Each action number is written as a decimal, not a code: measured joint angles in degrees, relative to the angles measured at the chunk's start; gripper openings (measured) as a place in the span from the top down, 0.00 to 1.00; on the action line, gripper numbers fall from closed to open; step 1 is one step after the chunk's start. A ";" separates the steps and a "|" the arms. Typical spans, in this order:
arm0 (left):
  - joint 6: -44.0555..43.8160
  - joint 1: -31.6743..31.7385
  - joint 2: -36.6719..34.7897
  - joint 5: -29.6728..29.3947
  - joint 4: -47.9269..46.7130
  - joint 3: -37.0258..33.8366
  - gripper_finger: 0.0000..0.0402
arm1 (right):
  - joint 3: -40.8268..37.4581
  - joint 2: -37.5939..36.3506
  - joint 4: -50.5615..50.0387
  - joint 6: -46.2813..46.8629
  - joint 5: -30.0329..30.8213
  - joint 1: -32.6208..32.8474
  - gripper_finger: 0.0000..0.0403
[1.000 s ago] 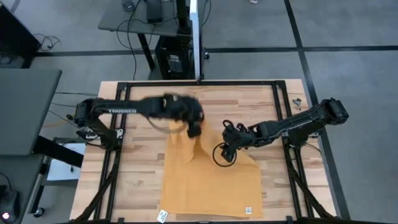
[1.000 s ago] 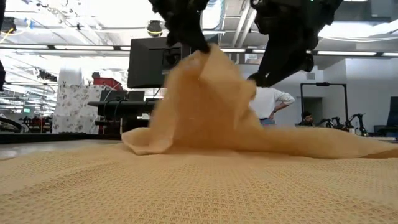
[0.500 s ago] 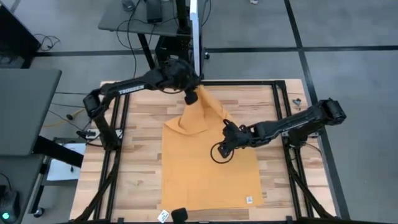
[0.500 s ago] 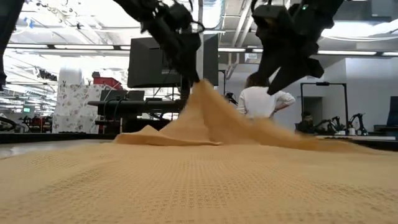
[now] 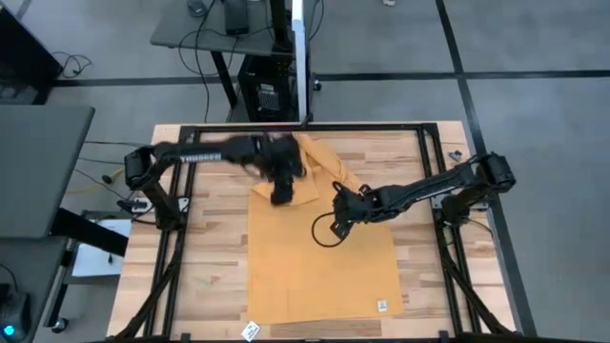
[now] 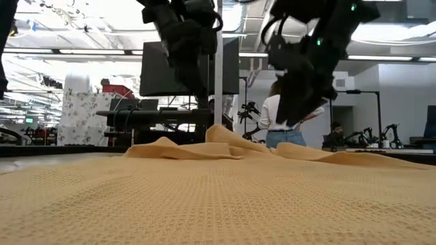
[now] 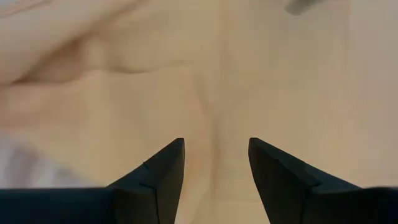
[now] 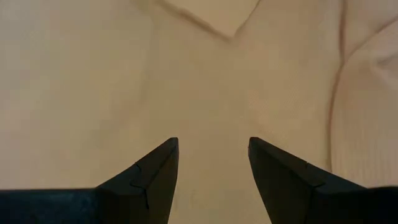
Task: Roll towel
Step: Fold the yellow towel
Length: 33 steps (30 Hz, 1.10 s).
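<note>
Lying mostly flat on the wooden worktop, the mustard-orange towel, bunching into low folds at its far edge and showing a small white tag near the front right corner. Hovering over those folds, left pincer and right pincer, both gaping, gripping nothing. Revealing a person standing behind, only the low view; catching the weave up close, the wrist views.

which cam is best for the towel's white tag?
High view. The white tag shows at the towel edge nearest the camera's bottom, toward the right arm's side, far from both grippers. The low view shows only towel weave and folds; both wrist views show plain cloth, no tag.
</note>
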 joint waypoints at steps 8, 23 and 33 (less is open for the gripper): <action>4.35 -7.95 0.06 -15.16 7.29 -10.99 0.59 | -0.04 4.69 1.90 -1.67 -0.74 1.96 0.53; 5.41 -5.75 1.87 -17.83 18.91 -19.54 0.59 | -0.02 5.30 6.41 1.73 -0.81 2.53 0.53; 2.68 -2.03 3.72 -19.46 19.00 -18.44 0.81 | -0.04 8.94 8.72 6.83 -2.13 4.22 0.53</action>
